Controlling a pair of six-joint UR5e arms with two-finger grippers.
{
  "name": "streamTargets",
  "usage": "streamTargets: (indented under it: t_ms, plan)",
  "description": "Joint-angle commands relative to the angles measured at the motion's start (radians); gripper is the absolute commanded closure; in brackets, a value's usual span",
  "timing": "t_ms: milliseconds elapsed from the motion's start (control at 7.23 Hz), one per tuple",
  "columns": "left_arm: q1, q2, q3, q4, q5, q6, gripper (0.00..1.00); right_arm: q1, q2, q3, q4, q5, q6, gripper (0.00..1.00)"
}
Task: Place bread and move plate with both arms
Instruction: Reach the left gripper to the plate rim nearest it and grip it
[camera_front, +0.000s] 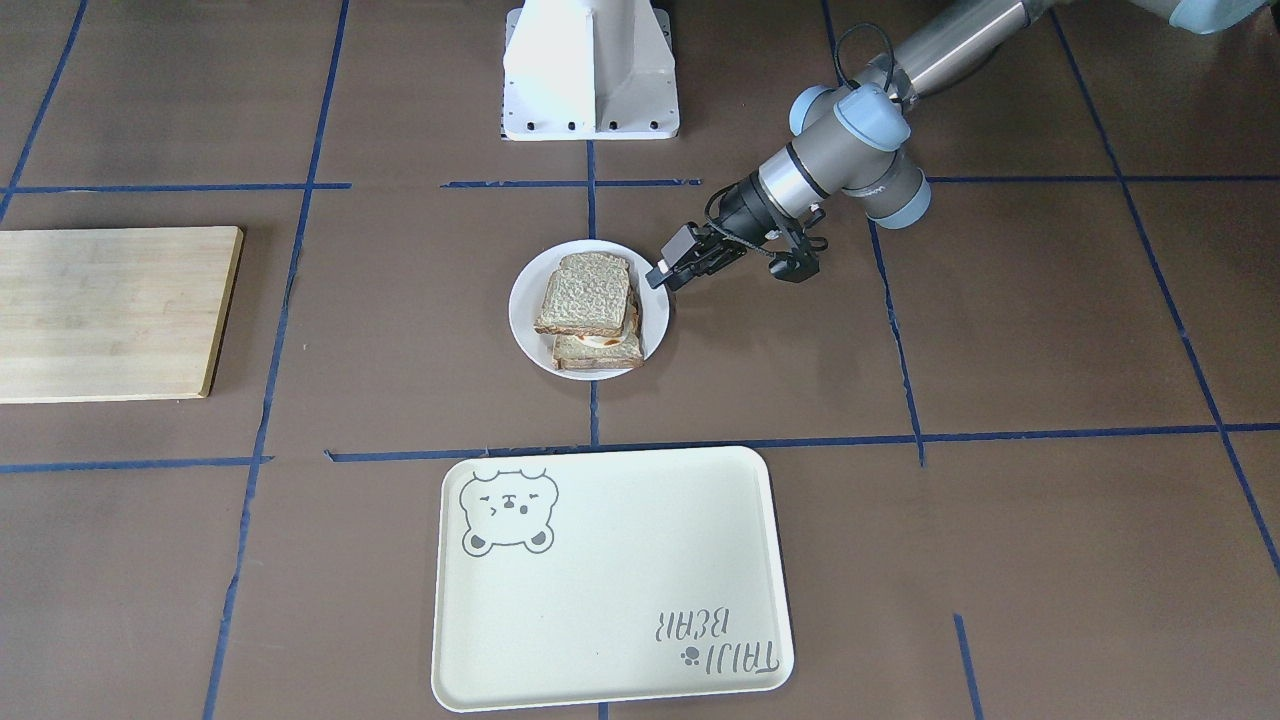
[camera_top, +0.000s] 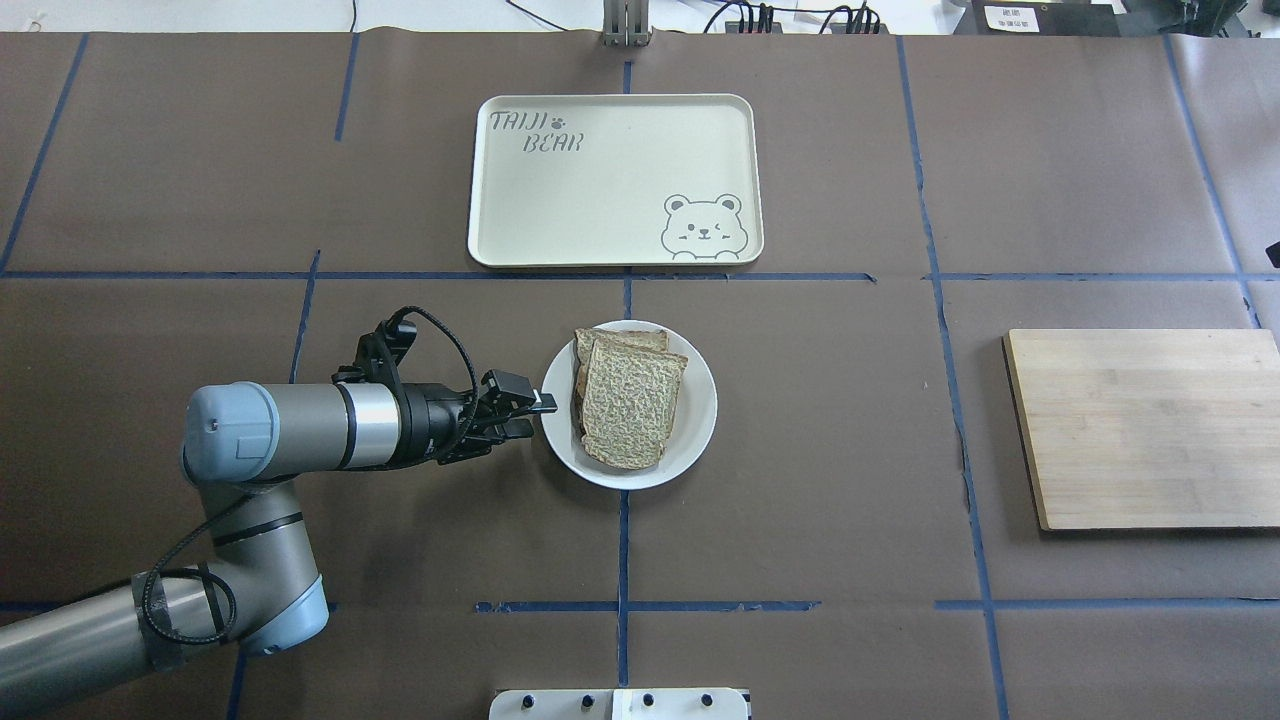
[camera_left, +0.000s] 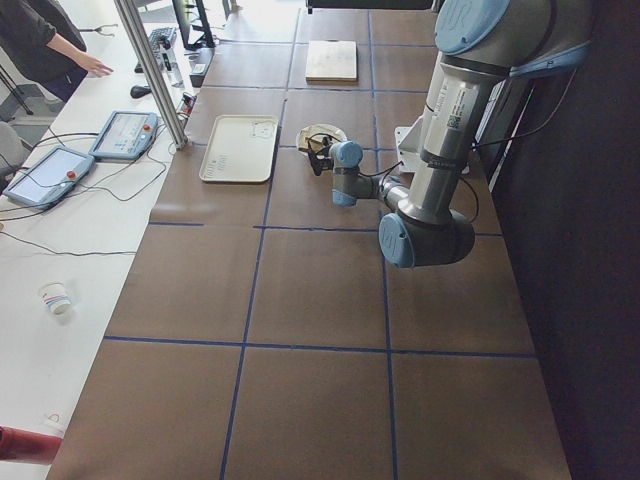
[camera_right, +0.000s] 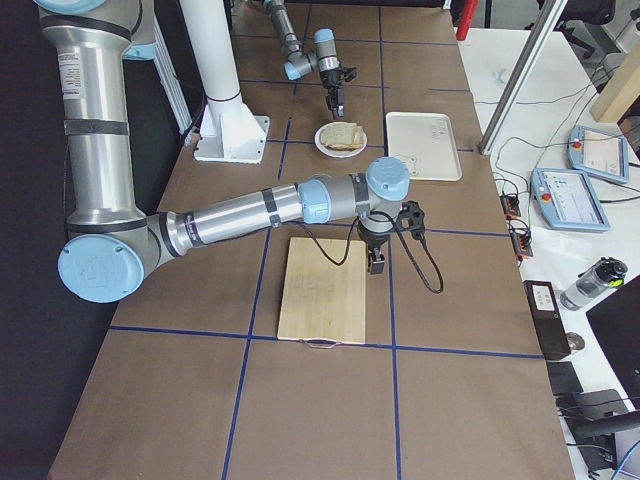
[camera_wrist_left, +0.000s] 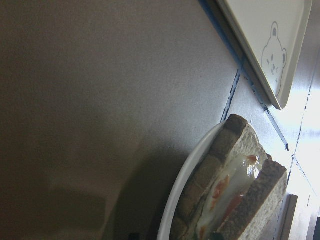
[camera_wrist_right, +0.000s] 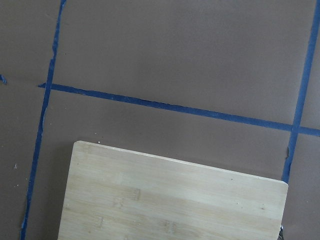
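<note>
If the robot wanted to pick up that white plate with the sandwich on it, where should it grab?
Probably the thin rim of the plate, pinched from the side, coming in low. The sandwich fills the middle, leaving only bare edge. The left gripper sits beside the rim on the robot's left, so that side suits.

1. This is a robotics lab: the left arm (camera_top: 300, 430) and right arm (camera_right: 250, 215), 2 grey industrial arms, rise from 1 white base (camera_front: 590, 70) mounted on the table (camera_top: 850, 480).
2. Brown paper covers the table, marked into squares with blue tape (camera_top: 623, 560).
3. 2 teach pendants (camera_left: 125, 135), loose cables (camera_left: 70, 245) and an aluminium post (camera_left: 150, 70) sit along a white side bench (camera_left: 40, 330), with a person (camera_left: 40, 40) at its far end.
</note>
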Motion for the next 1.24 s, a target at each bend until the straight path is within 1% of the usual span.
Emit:
streamTargets:
  t_ms: [0,277,691,1106]
  plan:
    - [0.025,-0.01,0.011,0.001,0.009,0.0,0.48,0.003,0.0,-0.001,0.0,-0.013,0.001,0.0]
    - [0.028,-0.019,0.021,-0.001,0.009,0.002,0.5,0.011,-0.001,-0.001,0.0,-0.013,-0.001,0.0]
    - [0.028,-0.025,0.025,-0.001,0.009,0.002,0.61,0.016,0.0,-0.001,0.0,-0.013,-0.003,0.0]
    - [0.028,-0.027,0.027,-0.001,0.009,0.0,0.61,0.022,0.003,-0.003,0.0,-0.024,-0.006,0.0]
